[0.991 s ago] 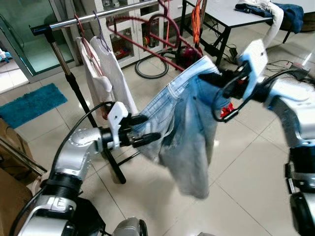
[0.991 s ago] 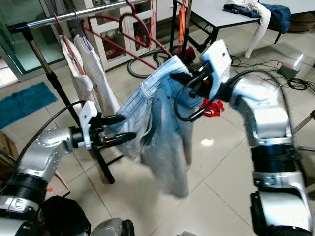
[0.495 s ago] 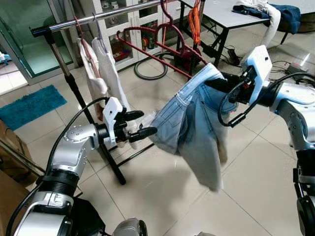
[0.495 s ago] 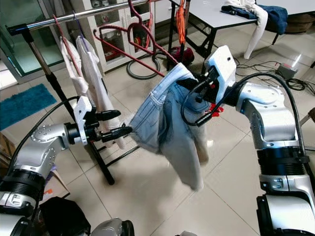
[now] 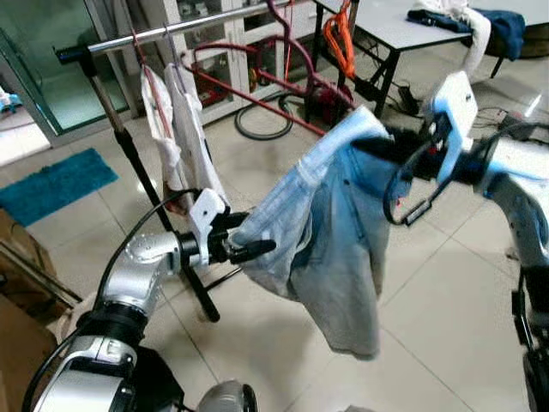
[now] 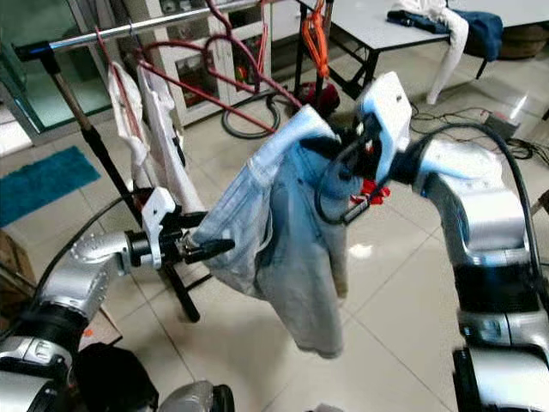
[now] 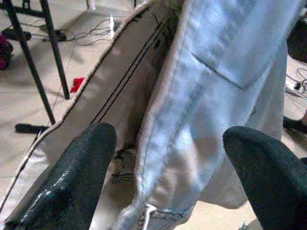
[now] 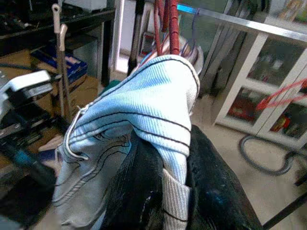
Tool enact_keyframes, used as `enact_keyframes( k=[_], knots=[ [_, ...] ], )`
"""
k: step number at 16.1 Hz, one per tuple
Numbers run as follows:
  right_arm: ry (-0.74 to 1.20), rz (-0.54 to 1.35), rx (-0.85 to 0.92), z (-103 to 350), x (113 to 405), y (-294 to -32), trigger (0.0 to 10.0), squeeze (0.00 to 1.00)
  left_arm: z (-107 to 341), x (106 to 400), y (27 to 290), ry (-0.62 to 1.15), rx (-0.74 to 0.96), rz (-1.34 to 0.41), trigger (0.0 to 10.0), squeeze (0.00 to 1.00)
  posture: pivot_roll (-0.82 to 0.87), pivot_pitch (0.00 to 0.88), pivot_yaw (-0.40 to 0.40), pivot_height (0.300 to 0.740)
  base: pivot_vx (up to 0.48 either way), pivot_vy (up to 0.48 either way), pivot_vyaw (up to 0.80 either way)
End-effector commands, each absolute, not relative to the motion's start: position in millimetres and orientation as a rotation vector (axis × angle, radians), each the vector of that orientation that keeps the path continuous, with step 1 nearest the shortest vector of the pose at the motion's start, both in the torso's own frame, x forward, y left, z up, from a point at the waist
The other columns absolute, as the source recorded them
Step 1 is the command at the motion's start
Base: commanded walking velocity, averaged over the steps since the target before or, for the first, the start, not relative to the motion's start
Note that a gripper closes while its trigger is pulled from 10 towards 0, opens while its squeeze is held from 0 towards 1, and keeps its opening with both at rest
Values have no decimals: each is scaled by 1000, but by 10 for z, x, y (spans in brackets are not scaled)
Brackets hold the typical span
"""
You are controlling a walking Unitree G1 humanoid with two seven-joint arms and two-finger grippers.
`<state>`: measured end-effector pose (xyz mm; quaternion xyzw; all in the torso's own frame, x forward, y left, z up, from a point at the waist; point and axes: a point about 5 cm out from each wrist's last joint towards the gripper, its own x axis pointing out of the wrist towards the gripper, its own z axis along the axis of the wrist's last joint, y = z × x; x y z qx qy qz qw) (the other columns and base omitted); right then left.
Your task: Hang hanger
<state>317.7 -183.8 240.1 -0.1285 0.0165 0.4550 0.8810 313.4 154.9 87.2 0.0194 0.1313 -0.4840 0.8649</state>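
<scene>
A pair of light blue jeans (image 5: pixel 334 232) hangs in the air in front of me. My right gripper (image 5: pixel 382 148) is shut on one top corner, and the fabric (image 8: pixel 163 110) bunches over its black fingers (image 8: pixel 139 191). My left gripper (image 5: pixel 249 236) is open at the lower waistband edge, and denim (image 7: pixel 192 110) lies between its wide-apart fingers (image 7: pixel 72 177). Behind them stands a clothes rack with a metal rail (image 5: pixel 171 30). White garments (image 5: pixel 184 120) hang from that rail on thin hangers (image 5: pixel 141 51).
The rack's black pole (image 5: pixel 141 172) slants down to the tiled floor just behind my left arm. A table (image 5: pixel 403 21) with clothes stands at the back right, with cables and a hose (image 5: pixel 257 120) below. A teal mat (image 5: pixel 51 180) lies at the left.
The jeans have swung back toward my left gripper, whose open fingers now reach the waistband edge. The right gripper still holds the top corner.
</scene>
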Motion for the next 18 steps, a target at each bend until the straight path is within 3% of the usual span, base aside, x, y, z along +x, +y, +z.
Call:
enact_keyframes(
  k=[1,4,5,18],
  knots=[
    [-9,971,-280,2507,3132,-1812,10000,0,894,3172,1559,272,67,-1000,10000,0,-132,0,80,740,0,0,0],
    [-3,981,-268,2501,3097,-1798,10000,0,859,3180,1574,281,58,-982,10000,0,-138,0,82,740,0,0,0],
    [-2,988,-258,2515,3077,-1793,10000,0,818,3194,1602,291,20,-943,0,0,-138,0,82,740,0,0,0],
    [-61,1050,-155,2737,2954,-1672,10000,0,635,3143,1372,291,-105,-969,0,0,-154,0,85,740,0,0,0]
  ],
)
